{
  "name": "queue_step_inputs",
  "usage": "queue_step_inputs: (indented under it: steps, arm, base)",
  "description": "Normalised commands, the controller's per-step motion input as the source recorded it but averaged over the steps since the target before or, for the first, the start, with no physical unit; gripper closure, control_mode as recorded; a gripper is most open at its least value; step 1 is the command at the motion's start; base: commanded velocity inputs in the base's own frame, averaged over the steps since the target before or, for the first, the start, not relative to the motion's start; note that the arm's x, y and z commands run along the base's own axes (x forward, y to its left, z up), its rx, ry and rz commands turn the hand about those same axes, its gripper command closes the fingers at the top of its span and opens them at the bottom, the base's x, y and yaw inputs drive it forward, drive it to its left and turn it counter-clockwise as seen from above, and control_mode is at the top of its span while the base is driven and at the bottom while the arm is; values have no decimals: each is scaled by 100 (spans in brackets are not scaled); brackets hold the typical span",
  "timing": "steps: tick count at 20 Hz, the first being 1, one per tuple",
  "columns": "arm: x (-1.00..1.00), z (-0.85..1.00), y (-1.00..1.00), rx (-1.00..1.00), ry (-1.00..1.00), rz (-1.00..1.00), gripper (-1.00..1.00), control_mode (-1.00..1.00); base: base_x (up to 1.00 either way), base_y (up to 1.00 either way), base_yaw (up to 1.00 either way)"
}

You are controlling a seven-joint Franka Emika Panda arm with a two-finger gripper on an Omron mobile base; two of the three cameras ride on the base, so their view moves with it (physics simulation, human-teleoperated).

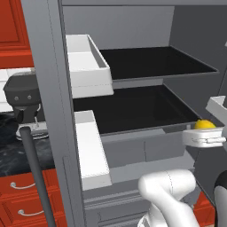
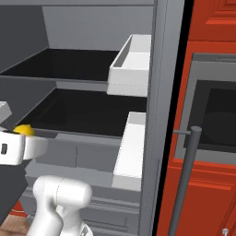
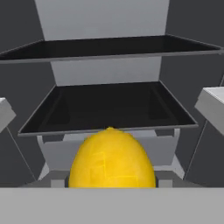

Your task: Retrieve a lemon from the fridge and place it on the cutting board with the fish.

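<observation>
Gripper [image 1: 205, 138] holds the lemon [image 3: 112, 159] between its jaws, just in front of the open fridge [image 1: 133, 106]. Seen from the hand, the yellow fruit sits close up, in front of the fridge's lower black shelf [image 3: 109, 107], with the upper shelf [image 3: 109, 47] above it. From the base views, the lemon [image 1: 205, 125] peeks over the white hand outside the lower shelf's front edge, between the fridge's two doors and their white door bins [image 1: 88, 66].
</observation>
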Motion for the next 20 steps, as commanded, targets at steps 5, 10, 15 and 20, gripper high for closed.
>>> queue_step_inputs:
  steps: [5, 10, 15, 20]
  arm:
    - [0, -32, 0, 0, 4, 0, 100, -100]
    - [0, -28, 0, 0, 2, 0, 100, -100]
    - [0, -32, 0, -4, 2, 0, 100, -100]
    - [2, -39, -5, -15, 1, 0, 100, -100]
  base:
    - [0, 0, 0]
    - [0, 0, 0]
    - [0, 0, 0]
    - [0, 0, 0]
